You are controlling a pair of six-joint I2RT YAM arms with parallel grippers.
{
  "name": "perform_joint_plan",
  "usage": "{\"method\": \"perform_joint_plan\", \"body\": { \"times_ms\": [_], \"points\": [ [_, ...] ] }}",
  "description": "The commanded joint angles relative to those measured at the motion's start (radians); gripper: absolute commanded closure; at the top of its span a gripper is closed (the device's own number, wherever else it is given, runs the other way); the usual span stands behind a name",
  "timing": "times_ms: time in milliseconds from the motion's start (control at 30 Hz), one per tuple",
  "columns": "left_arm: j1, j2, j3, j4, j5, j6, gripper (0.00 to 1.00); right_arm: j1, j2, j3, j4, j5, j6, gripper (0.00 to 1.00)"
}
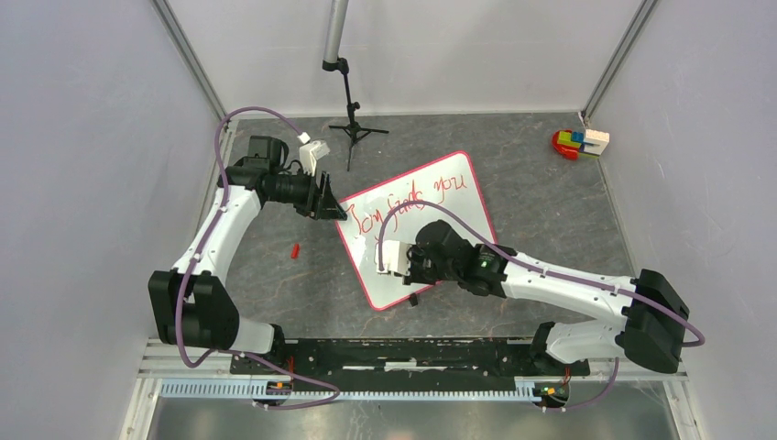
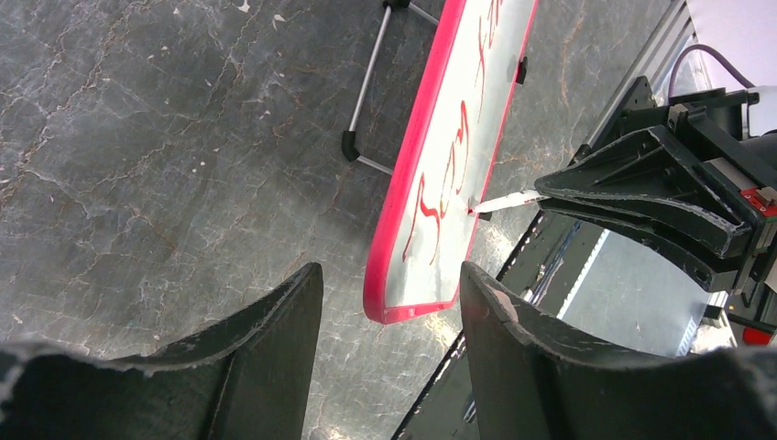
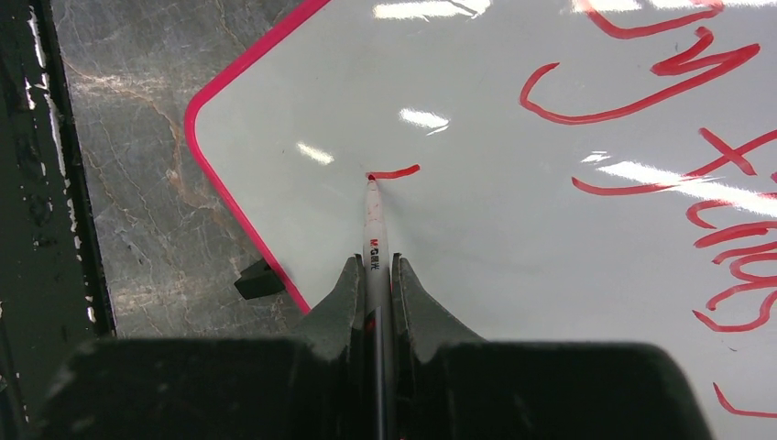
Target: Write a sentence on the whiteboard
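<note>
Right wrist: right claw [image 3: 374,261] clamped on the marker [image 3: 373,215], tip just ahead touching the light, likely slippery whiteboard [image 3: 513,275]; left claw [image 2: 392,275] spread, best bracing its frame [image 2: 410,156].

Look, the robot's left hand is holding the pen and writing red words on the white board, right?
Not quite. It's the right hand that is holding the pen and writing red words on the whiteboard, as the right wrist view shows. The left hand is open, with no pen in it.
</note>
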Motion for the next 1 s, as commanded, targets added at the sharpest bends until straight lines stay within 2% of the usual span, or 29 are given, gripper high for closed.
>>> {"method": "perform_joint_plan", "body": {
  "times_ms": [0,500,967],
  "points": [
    [-0.004,-0.03,-0.001,0.026,0.016,-0.011,0.37,0.0,-0.001,0.046,0.025,0.057,0.007,1.0],
    [-0.004,-0.033,-0.001,0.025,0.012,-0.011,0.37,-0.041,-0.013,0.076,0.013,0.094,0.0,1.0],
    [-0.003,-0.03,0.001,0.025,0.011,-0.01,0.37,-0.045,-0.031,0.008,-0.022,0.066,0.0,1.0]
  ]
}}
